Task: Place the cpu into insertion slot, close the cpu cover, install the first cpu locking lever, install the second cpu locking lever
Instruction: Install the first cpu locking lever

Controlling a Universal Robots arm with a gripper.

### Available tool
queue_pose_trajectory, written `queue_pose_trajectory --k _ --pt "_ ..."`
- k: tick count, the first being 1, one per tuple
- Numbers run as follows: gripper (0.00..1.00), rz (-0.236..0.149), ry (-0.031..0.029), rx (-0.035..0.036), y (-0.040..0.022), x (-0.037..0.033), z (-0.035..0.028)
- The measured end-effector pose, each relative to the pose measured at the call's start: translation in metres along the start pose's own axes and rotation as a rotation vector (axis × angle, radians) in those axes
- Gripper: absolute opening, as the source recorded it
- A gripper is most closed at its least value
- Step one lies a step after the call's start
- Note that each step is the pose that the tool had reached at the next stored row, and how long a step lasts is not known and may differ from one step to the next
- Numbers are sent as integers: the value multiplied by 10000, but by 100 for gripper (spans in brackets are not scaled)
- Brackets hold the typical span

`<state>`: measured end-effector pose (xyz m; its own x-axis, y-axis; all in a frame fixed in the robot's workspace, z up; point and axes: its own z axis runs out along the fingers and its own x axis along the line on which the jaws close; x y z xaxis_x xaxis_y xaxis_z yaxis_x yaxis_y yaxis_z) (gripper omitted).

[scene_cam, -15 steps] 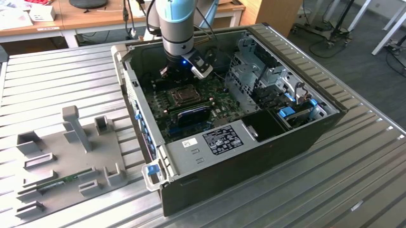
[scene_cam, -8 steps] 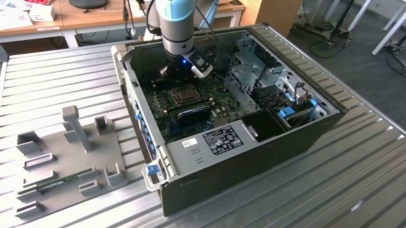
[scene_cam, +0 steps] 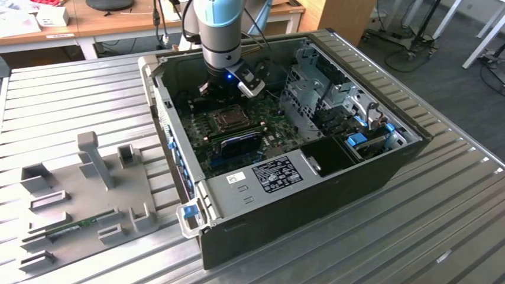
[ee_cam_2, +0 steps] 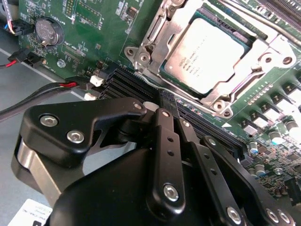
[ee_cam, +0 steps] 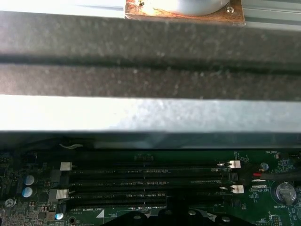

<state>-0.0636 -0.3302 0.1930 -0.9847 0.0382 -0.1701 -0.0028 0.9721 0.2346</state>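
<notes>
On the ribbed metal worktop, off the exterior view's left side of the open computer case, lies a grey moulded fixture tray with upright posts and narrow slots. One of the slots holds a slim green memory stick.

The computer case is a dark sheet-metal box lying on its side. In its floor sits the green motherboard. The grey robot arm reaches down into the case at its far side.

In the second wrist view, the black, bolted linkage of the hand hangs over the long black memory slots, just beside the insertion slot. I cannot tell whether the hand is clenched or released, and nothing shows in its grasp.

The cpu is a flat square with a matte silver-grey top, and it sits in the insertion slot inside the case. The cpu cover, a thin bright steel frame, lies down around it, with the chip's top showing through its window. A round coin battery sits on the board well apart from the socket.

At the exterior view's right side of the case stands a perforated steel drive cage.
</notes>
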Motion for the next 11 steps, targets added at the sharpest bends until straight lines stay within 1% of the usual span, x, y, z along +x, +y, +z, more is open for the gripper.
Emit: queue_pose_trajectory --k 8,11 --pt "10 0 0 0 0 0 -2" --pt "10 1 1 1 6 -5 -28"
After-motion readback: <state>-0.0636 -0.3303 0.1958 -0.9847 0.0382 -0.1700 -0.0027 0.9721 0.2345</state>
